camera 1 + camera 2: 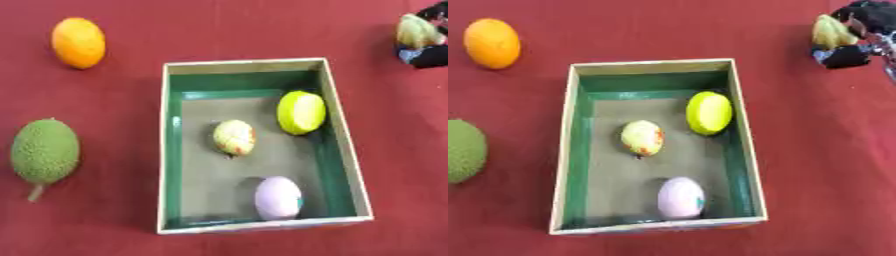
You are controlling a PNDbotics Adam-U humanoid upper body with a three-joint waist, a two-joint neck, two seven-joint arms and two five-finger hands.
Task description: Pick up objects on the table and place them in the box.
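An open box (pixel 343 125) with green inner walls lies on the red table. Inside it are a yellow round fruit (pixel 301 112), a yellow-and-red speckled fruit (pixel 234 137) and a pale lilac egg-shaped thing (pixel 278 198). An orange (pixel 79 42) sits at the far left and a bumpy green fruit (pixel 45 152) with a stalk lies left of the box. At the top right my right hand (pixel 859 35) has its black fingers curled round a yellow-green object (pixel 831 31), right of and beyond the box. No left hand shows.
The red cloth (pixel 114 100) covers the whole table. Bare cloth lies between the box and the two fruits on the left, and to the right of the box below my right hand.
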